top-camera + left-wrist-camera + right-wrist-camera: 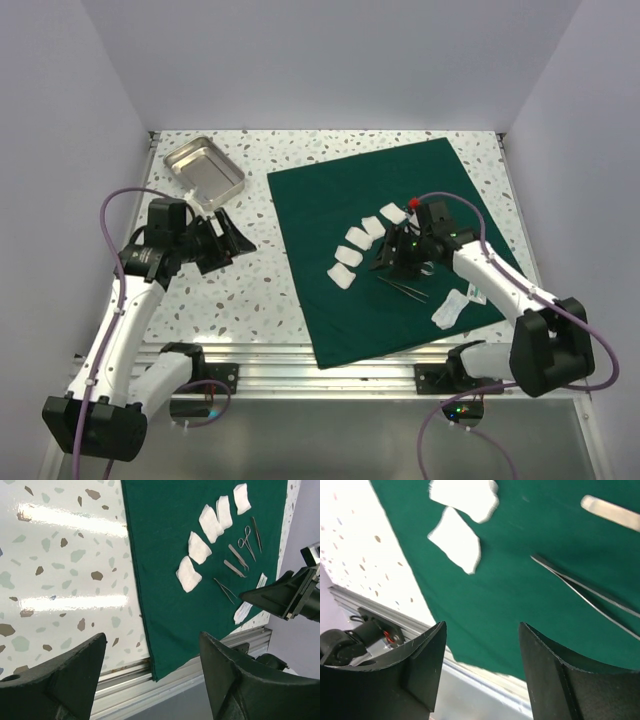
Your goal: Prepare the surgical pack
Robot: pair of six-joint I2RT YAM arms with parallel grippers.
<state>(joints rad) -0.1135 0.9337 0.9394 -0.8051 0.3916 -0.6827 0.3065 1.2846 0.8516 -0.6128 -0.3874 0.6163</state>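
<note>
Our left end effector (152, 639) gaped empty beside the surgical pack (330, 200), and the right end effector (482, 625) hung released above it. We judged gauze squares (360, 237) and instruments (405, 288) placed (all lying on it), with wrapping left.

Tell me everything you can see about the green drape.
The green drape is a plain dark green matte cloth, spread flat and slightly skewed on the speckled table, right of centre. Its near edge hangs over the metal rail. Five white gauze squares, several steel instruments and a white packet lie on it. The right gripper hovers over it, open.
</note>
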